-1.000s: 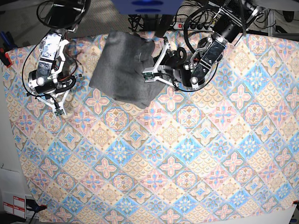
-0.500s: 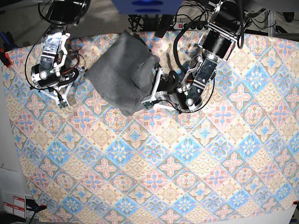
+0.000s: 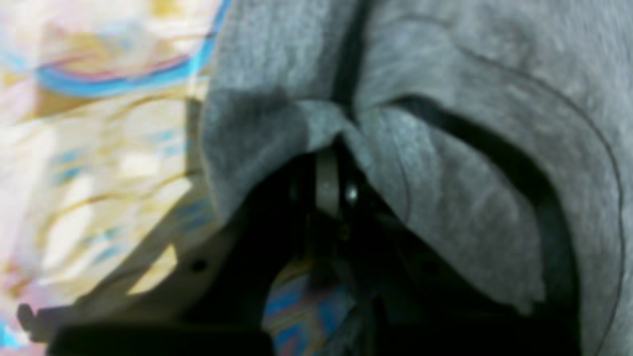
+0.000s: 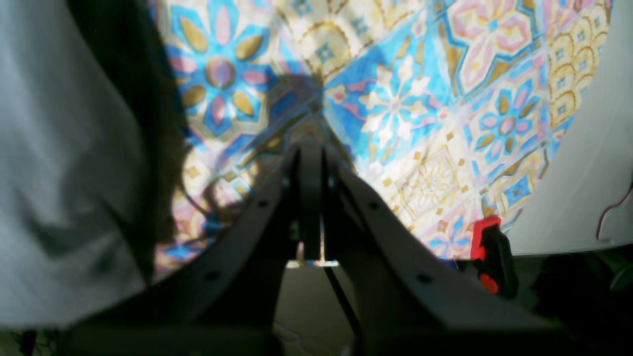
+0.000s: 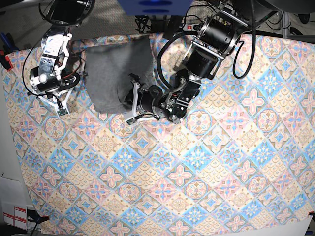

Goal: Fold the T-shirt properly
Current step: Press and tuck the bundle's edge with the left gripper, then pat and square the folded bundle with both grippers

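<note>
Left claw (image 5: pixel 132 101) clamped on T-shirt (image 5: pixel 115 73) edge, right claw (image 5: pixel 61 112) closed, empty, no legible writing

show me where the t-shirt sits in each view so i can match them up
Base: the T-shirt lies folded at upper left, the left end effector shut on its right edge.
Left wrist: it fills the centre and right, bunched over the end effector.
Right wrist: a pale grey blur along the left edge, beside the shut, empty right end effector.
Shared landmark: the tablecloth.

T-shirt (image 5: pixel 115 73) on patterned tablecloth (image 5: pixel 197 167)
</note>
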Tool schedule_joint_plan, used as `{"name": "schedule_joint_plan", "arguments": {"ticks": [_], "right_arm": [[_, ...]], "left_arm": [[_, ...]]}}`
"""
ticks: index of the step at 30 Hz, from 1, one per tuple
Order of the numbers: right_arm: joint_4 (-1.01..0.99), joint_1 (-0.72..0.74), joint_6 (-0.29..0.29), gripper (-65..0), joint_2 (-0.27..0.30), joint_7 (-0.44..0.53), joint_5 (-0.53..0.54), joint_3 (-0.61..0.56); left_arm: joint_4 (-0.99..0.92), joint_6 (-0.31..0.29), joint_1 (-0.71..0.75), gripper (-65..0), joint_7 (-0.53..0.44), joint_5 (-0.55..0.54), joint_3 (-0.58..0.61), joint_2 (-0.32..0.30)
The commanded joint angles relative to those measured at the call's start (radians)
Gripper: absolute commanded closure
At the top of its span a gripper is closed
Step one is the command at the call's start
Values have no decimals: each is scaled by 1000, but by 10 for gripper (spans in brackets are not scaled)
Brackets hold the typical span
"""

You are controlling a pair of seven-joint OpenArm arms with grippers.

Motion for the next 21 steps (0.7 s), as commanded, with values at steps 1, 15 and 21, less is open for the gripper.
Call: {"name": "schedule_joint_plan", "arguments": {"ticks": [1,15,21], "right_arm": [[15,9,-1,0,9,6,-5,2],[47,7,-2,0,37,-30,-13,121],[86,-97,-2,0,95,-42,-98,106]], "left_arm": [[1,-3,-22,-31,30,21,5,13],[38,-3,-63,-31,87,11,-135,-48],[199,-3,-60,-31,190,18,-221,-96]]}}
